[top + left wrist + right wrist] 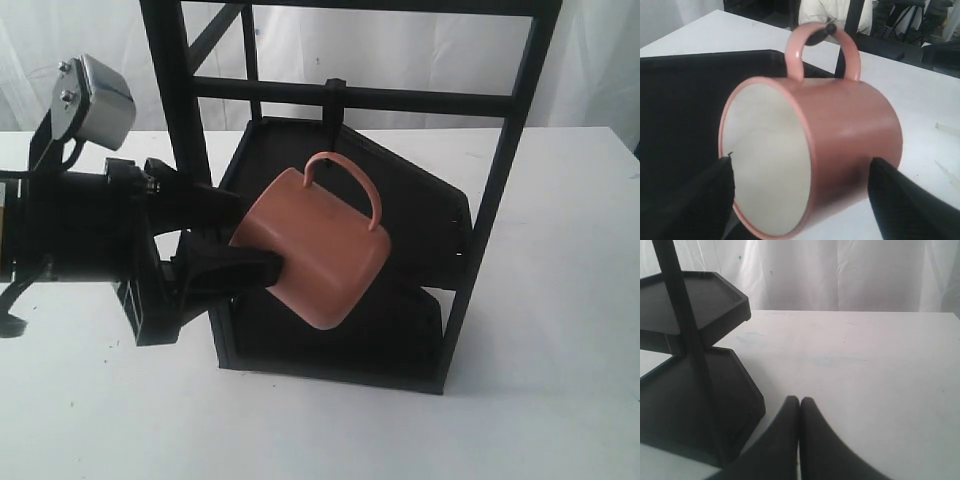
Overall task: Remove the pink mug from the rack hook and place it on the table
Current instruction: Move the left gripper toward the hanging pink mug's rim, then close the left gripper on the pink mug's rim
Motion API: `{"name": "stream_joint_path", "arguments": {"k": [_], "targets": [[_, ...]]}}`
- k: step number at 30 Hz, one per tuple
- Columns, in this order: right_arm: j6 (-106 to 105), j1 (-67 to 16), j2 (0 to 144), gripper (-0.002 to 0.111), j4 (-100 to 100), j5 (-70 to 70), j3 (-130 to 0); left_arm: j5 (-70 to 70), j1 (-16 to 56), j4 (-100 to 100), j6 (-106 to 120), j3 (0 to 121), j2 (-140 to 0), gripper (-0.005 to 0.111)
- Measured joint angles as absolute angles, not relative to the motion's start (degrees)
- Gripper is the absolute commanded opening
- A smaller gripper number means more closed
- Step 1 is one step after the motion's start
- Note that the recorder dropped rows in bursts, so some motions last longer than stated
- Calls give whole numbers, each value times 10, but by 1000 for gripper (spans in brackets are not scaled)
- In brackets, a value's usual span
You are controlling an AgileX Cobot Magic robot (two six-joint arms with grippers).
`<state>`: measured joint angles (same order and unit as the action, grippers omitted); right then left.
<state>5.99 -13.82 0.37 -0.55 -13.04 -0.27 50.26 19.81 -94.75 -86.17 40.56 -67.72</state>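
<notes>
Left gripper (257, 238) reaches in level, open around tilted matte pink mug (320, 255) | thin loop handle around black rack hook (821, 34) | right gripper (800, 406) pinched closed over white table (880, 365)

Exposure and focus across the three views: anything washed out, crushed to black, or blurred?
Exterior view: curtain and table nearly blown out, left gripper and rack crushed to flat black, pink mug evenly lit. Left wrist view: mug fairly sharp with a soft sheen, near fingers blurred. Right wrist view: bright curtain, right gripper a featureless dark shape.
</notes>
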Motion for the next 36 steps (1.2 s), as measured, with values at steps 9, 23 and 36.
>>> {"name": "stream_joint_path", "arguments": {"k": [9, 23, 36], "targets": [[60, -138, 4, 0, -5, -130, -3, 554, 198, -943, -864, 417, -706, 75], [60, -138, 4, 0, -5, -130, -3, 483, 288, -925, -847, 418, -711, 69], [60, -138, 4, 0, -5, -130, -3, 488, 294, -850, -812, 418, -739, 16]]}}
